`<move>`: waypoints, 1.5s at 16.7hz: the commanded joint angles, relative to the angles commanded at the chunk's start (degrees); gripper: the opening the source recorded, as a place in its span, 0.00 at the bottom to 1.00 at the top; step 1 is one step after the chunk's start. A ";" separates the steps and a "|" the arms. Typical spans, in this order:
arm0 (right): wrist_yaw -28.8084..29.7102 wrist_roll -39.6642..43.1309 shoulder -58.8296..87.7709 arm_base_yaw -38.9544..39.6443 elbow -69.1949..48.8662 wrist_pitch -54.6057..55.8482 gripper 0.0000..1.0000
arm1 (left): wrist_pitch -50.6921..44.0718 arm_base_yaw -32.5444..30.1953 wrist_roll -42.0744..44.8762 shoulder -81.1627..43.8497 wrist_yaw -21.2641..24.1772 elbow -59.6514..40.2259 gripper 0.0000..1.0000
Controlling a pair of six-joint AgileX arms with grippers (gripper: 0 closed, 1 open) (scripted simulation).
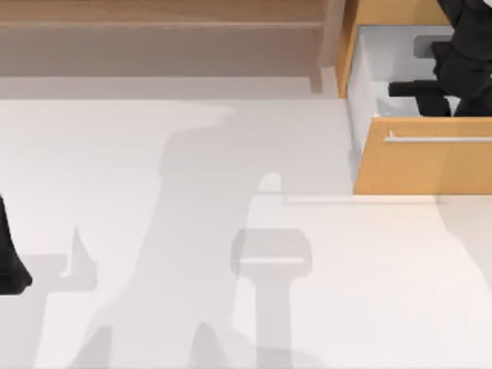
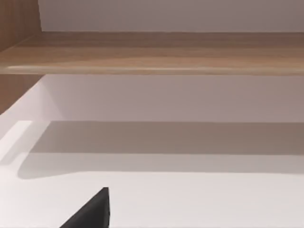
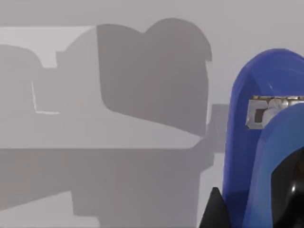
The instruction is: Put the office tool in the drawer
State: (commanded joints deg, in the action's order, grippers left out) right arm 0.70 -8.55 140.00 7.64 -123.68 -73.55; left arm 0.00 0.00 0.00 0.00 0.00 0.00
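While the drawer (image 1: 419, 161) stands pulled out at the table's (image 1: 231, 231) upper right corner, its orange-tan front faces us in the top view, with the slim silver bar handle (image 1: 438, 139) running horizontally across that front. Behind the front we see the white inner walls and a pale floor.

Our right arm reaches down from the top right edge of the top view, and our right gripper (image 1: 419, 91) is inside the drawer cavity, low between the white walls. In the right wrist view a blue office tool (image 3: 259, 142) — a stapler, by its curved blue body and the small metal part near its upper end — sits very close to the camera, against the pale drawer floor. A dark fingertip (image 3: 216, 211) lies against the blue body at the lower edge of that view. We cannot tell whether the right pincer is pinching the stapler or has spread away from it.

Our left arm is parked at the far left edge of the table. Our left gripper (image 2: 90, 211) appears as a dark wedge in the left wrist view; we cannot tell the state of its pincer.

A pale wooden shelf (image 1: 161, 34) runs along the back of the table — left of the drawer.
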 joint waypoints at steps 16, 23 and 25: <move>0.06 0.02 0.30 0.26 1.68 1.82 0.60 | 0.00 0.00 0.00 0.00 0.00 0.00 1.00; 0.06 0.02 0.30 0.26 1.68 1.82 1.00 | 0.00 0.00 0.00 0.00 0.00 0.00 1.00; 0.06 0.02 0.30 0.26 1.68 1.82 1.00 | 0.00 0.00 0.00 0.00 0.00 0.00 1.00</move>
State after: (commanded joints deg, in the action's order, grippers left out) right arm 0.76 -8.53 140.30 7.90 -122.00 -71.72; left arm 0.00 0.00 0.00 0.00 0.00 0.00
